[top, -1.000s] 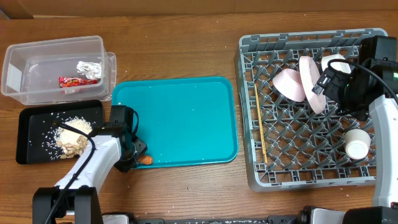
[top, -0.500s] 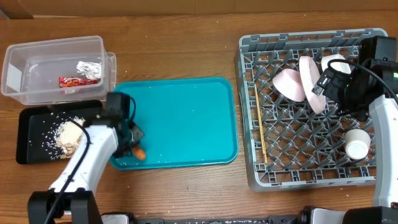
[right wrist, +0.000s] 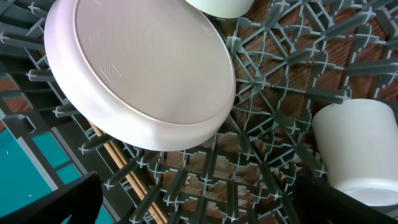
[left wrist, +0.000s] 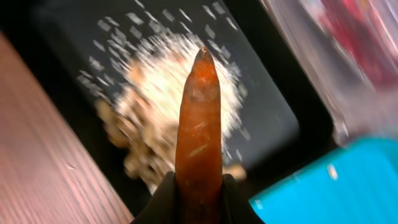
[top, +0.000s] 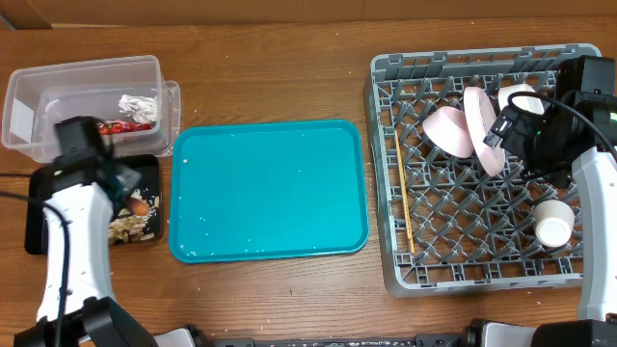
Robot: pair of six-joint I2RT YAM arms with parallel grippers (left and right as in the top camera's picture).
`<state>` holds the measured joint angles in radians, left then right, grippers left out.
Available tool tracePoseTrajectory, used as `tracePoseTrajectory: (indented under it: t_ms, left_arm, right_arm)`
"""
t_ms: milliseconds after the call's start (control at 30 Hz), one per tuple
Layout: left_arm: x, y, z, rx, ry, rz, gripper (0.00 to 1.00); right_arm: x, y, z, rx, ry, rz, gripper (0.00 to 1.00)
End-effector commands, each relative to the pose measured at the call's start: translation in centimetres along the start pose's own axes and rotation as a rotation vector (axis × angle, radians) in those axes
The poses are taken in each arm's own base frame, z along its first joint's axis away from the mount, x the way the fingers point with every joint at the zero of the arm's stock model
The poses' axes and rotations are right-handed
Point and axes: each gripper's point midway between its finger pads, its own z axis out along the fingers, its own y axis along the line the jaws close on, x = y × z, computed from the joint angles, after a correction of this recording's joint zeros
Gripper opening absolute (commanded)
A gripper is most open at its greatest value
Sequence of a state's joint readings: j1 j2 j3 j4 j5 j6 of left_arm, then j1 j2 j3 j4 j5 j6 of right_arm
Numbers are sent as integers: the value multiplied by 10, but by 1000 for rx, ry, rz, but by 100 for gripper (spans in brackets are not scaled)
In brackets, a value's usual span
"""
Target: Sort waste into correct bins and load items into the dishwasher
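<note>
at the upper left of the overhead view sits the clear rectangular plastic tub, with the crumpled silver foil ball and the small red wrapper inside it. just below it lies the shallow black rectangular tray, and this is where the move is decided.

the left gripper hangs over the tray's right half, its fingers closed tight on the thick end of the small orange carrot. in the left wrist view the carrot's long axis runs straight up the frame, away from the fingers, with its pointed tip toward the top. directly beneath it is the pile of beige food scraps and rice grains on the tray floor. the carrot is clear of the tray, so letting go here should drop it onto the scraps, not into the tub at that view's upper right.

the large teal serving tray fills the middle. at the right, the square grey plastic dish rack holds a round white bowl with a pinkish underside, a small white cup and thin wooden chopsticks. the right gripper hovers above the bowl with its fingers spread wide, holding nothing, well apart from the carrot.
</note>
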<state>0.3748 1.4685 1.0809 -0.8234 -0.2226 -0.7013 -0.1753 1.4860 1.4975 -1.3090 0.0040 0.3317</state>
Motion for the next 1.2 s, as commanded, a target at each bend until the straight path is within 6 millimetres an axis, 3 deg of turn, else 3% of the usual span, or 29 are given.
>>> tracePoseTrajectory:
  t_ms: [0,167,433,567,633,700,767,933,1100,1167]
  left_arm:
    - [-30,27,8,-98,-101,-50,6]
    - [-32,33,36,-144,-76,-62,7]
    - [-15,40,76,-233,6,-17,13]
    - [-4,44,90,-266,50,0,23]
    - [-2,45,93,-271,58,3,36]
    - [-3,45,93,-271,56,2,55]
    - [-6,43,91,-264,49,3,62]
    - [-22,25,70,-188,40,26,67]
    - [-41,-18,22,-4,28,82,68]
    - [-40,-49,-7,118,2,178,70]
  right_arm:
    - [-1,1,-1,-7,-4,-20,100]
    - [-1,1,-1,-7,-3,-20,100]
    - [0,0,-1,-6,-1,-20,100]
    - [0,0,-1,-6,-1,-20,100]
    - [0,0,-1,-6,-1,-20,100]
    - [0,0,-1,-6,-1,-21,100]
    - [0,0,-1,-6,-1,-20,100]
    - [0,1,-1,-6,-2,-20,100]
    - [-2,4,-1,-18,-10,-25,100]
    - [2,26,-2,-130,7,-119,100]
